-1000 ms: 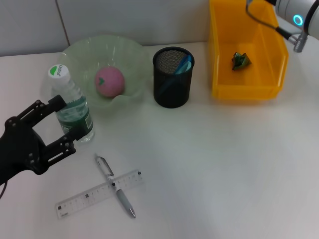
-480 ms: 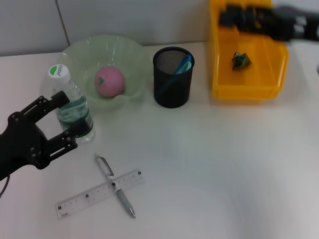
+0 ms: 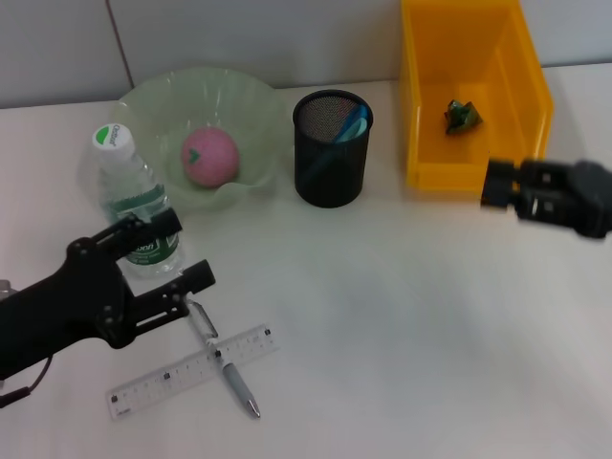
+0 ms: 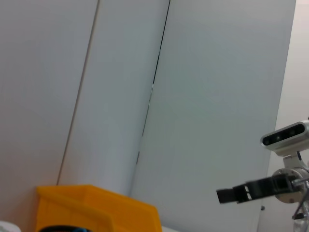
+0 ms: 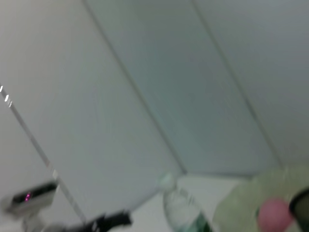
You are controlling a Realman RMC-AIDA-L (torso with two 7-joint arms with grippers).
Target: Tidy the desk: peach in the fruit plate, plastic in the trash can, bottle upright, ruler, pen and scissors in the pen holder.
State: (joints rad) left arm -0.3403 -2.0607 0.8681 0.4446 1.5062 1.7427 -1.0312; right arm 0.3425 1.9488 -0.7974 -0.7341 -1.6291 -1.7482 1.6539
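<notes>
The clear bottle (image 3: 134,206) with a white cap stands upright at the left, also in the right wrist view (image 5: 181,212). My left gripper (image 3: 182,253) is open and empty, in front of the bottle's lower part and above the pen's upper end. The silver pen (image 3: 222,359) lies across the clear ruler (image 3: 191,371) near the front. The pink peach (image 3: 209,156) rests in the green fruit plate (image 3: 153,100). Blue scissors handles (image 3: 350,124) show inside the black mesh pen holder (image 3: 331,177). Green crumpled plastic (image 3: 463,116) lies in the yellow trash can (image 3: 421,143). My right gripper (image 3: 499,185) hovers in front of the trash can.
A grey panelled wall runs behind the desk. The trash can (image 4: 96,208) and my right gripper (image 4: 239,192) appear far off in the left wrist view. White desk surface stretches between the two arms.
My left gripper has moved right and forward, toward the pen. My right arm has swept from behind the trash can down to its front right corner.
</notes>
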